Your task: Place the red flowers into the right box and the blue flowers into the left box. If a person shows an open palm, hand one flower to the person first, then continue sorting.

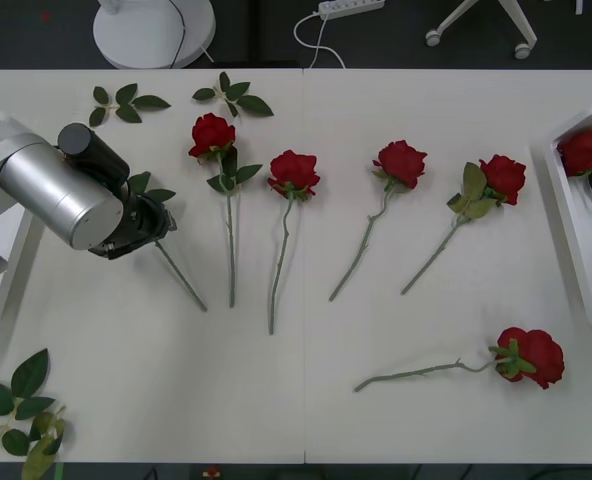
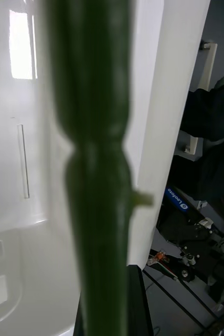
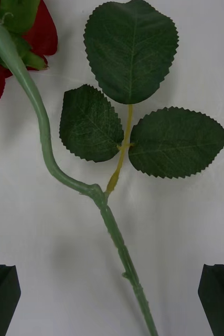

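Overhead, white table (image 1: 306, 400) (loose leaf sprigs (image 1: 126, 103)), dark floor (image 1: 36, 30) beyond.

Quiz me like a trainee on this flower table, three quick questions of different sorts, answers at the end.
1. In the front view, how many red blooms lie in plain sight on the table, outside the boxes?
2. True or false: the left gripper has its jaws shut on a stem.
3. What lies in the right box? A: a red flower. B: a blue flower. C: only a leaf sprig.

Key
1. Five.
2. False: the jaws stand open on either side of the stem.
3. A: the red flower.
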Controlling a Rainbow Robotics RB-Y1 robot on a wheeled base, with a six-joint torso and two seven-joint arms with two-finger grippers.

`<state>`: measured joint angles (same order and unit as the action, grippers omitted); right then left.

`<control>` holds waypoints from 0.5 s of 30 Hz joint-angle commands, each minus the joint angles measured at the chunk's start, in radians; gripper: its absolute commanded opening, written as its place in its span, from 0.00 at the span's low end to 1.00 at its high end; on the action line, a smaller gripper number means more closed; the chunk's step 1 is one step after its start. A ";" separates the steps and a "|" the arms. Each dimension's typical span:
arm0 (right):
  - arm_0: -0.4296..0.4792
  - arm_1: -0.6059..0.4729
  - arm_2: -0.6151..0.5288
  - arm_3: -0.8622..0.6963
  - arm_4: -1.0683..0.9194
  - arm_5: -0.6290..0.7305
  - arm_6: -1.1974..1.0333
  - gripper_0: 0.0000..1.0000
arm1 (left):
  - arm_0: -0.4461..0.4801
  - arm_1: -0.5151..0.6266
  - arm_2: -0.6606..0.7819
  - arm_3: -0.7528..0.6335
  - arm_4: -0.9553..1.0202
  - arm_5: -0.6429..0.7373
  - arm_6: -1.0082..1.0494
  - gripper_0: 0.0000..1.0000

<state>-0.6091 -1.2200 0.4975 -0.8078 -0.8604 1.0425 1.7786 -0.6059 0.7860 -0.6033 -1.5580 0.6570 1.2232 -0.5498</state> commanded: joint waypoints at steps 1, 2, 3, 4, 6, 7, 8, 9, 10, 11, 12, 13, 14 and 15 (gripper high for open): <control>0.031 0.023 0.003 0.019 0.041 -0.027 0.010 0.00 | -0.075 -0.045 -0.038 0.098 -0.002 -0.048 -0.075 1.00; 0.035 0.028 0.003 0.019 0.047 -0.027 0.010 0.00 | -0.077 -0.048 -0.039 0.110 0.001 -0.051 -0.079 1.00; 0.042 0.033 0.003 0.019 0.064 -0.033 0.010 0.00 | -0.083 -0.060 -0.041 0.136 0.013 -0.054 -0.085 1.00; 0.045 0.039 0.003 0.019 0.072 -0.036 0.010 0.00 | -0.086 -0.067 -0.042 0.156 0.027 -0.060 -0.102 1.00; 0.060 0.050 0.003 0.019 0.093 -0.058 0.007 0.00 | -0.100 -0.079 -0.042 0.205 0.069 -0.063 -0.157 1.00; 0.066 0.054 0.003 0.019 0.104 -0.070 0.005 0.00 | -0.107 -0.085 -0.044 0.223 0.084 -0.065 -0.183 1.00; 0.071 0.059 0.003 0.021 0.110 -0.081 0.005 0.00 | -0.112 -0.091 -0.044 0.239 0.093 -0.067 -0.202 1.00; 0.075 0.063 0.003 0.021 0.119 -0.088 0.004 0.00 | -0.117 -0.096 -0.044 0.253 0.107 -0.068 -0.208 1.00; 0.078 0.066 0.003 0.021 0.124 -0.091 0.004 0.00 | -0.118 -0.100 -0.044 0.263 0.115 -0.071 -0.210 1.00; 0.078 0.070 0.003 0.021 0.126 -0.090 0.005 0.00 | -0.118 -0.105 -0.044 0.271 0.115 -0.076 -0.211 1.00; 0.080 0.071 0.003 0.021 0.127 -0.090 0.009 0.00 | -0.120 -0.108 -0.049 0.277 0.115 -0.082 -0.214 1.00; 0.080 0.073 0.003 0.021 0.126 -0.090 0.010 0.00 | -0.118 -0.111 -0.055 0.285 0.115 -0.090 -0.216 1.00; 0.080 0.074 0.003 0.021 0.126 -0.090 0.010 0.00 | -0.118 -0.111 -0.061 0.289 0.115 -0.097 -0.217 1.00; 0.080 0.076 0.003 0.021 0.126 -0.090 0.012 0.00 | -0.120 -0.113 -0.070 0.294 0.113 -0.105 -0.219 1.00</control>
<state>-0.5404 -1.1576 0.4979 -0.8005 -0.7465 0.9596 1.7786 -0.6753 0.6893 -0.6394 -1.2760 0.7625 1.1494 -0.7855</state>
